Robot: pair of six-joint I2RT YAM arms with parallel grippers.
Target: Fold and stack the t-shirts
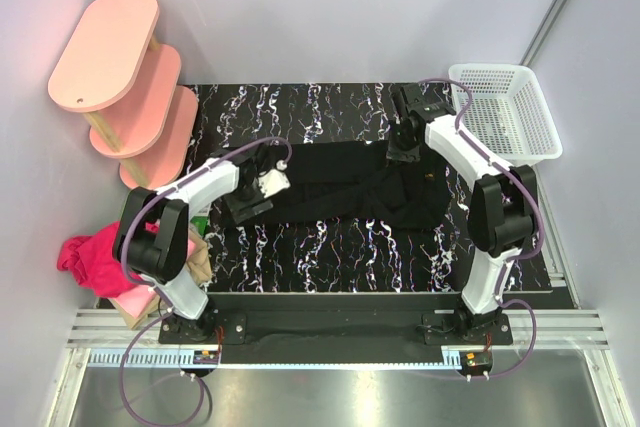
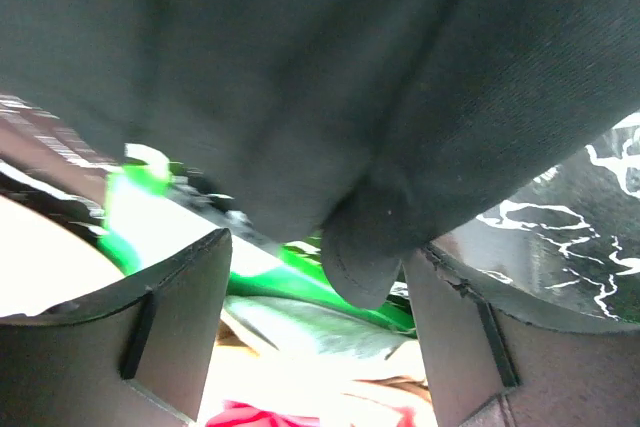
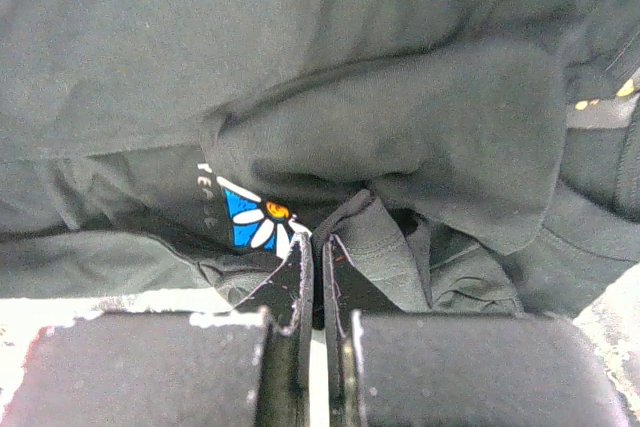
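Note:
The black t-shirt (image 1: 340, 187) lies spread and rumpled across the middle of the marbled table. My right gripper (image 1: 405, 147) is at its far edge, shut on a fold of the cloth (image 3: 318, 245), right beside the white daisy print (image 3: 255, 222). My left gripper (image 1: 262, 185) is at the shirt's left end. Its jaws stand wide apart (image 2: 318, 247) and a hem of the black shirt (image 2: 370, 257) hangs between them, not pinched. Magenta and pink tees (image 1: 88, 252) lie piled off the table's left edge, with a tan one (image 1: 200, 259) beside them.
A flat green packet (image 2: 300, 267) lies at the table's left edge under my left gripper, also seen in the top view (image 1: 197, 217). A white basket (image 1: 505, 112) stands at the far right. A pink tiered shelf (image 1: 125, 87) stands at the far left.

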